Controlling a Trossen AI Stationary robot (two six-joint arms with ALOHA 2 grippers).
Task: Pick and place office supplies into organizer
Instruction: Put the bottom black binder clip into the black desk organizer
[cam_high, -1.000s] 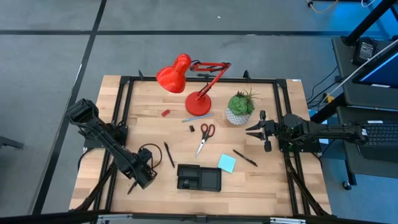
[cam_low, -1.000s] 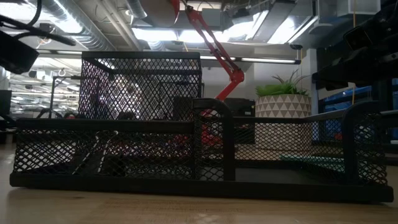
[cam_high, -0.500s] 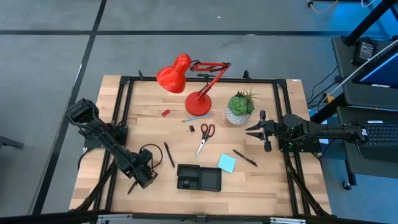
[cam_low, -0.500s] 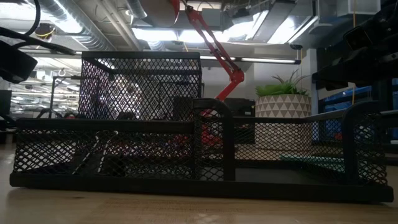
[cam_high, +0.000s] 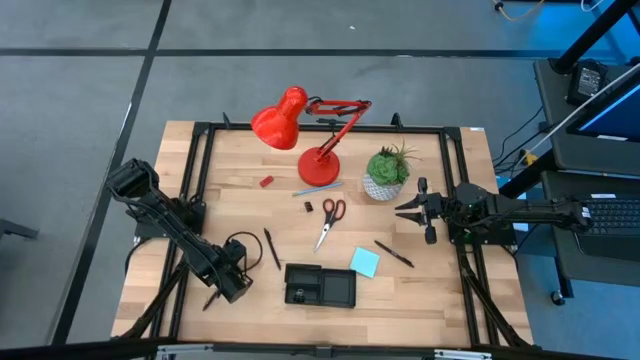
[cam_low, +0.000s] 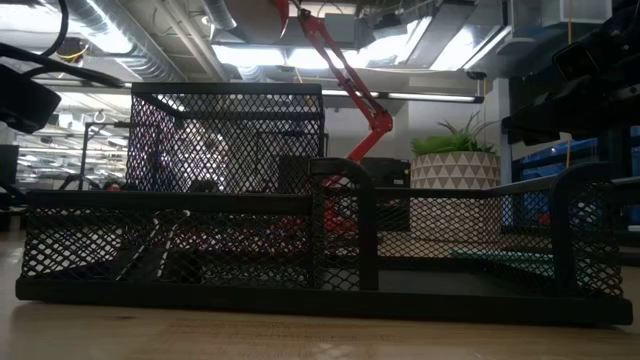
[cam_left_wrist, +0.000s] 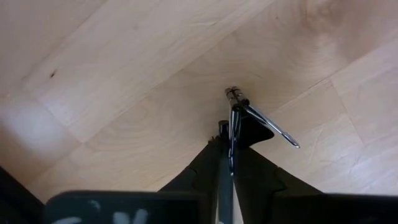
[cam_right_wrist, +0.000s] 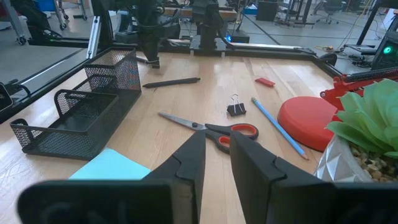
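Overhead view of a wooden table (cam_high: 440, 300). The left gripper (cam_high: 229, 271) sits at the lower left of the frame, its fingers (cam_left_wrist: 249, 180) closing on a black binder clip at the table top. The right gripper (cam_high: 406, 211) hangs at the right of centre, beside the potted plant (cam_high: 386, 172); its fingers (cam_right_wrist: 186, 163) stand slightly apart with nothing between them.

The organizer (cam_high: 320, 286), a black mesh tray with compartments, lies at lower centre, and in the low view its mesh wall (cam_low: 200, 240) fills the frame. The light blue sticky-note pad (cam_high: 365, 262) lies just right of it. The red-handled scissors (cam_high: 329, 220) lie at centre, with a black clip (cam_high: 309, 207) and a blue pencil (cam_high: 310, 192) up and to their left. A dark pen (cam_high: 271, 248) lies left of centre, a second (cam_high: 394, 253) right of centre. A tiny red piece (cam_high: 266, 181) lies at upper left, near the red desk lamp (cam_high: 300, 130).
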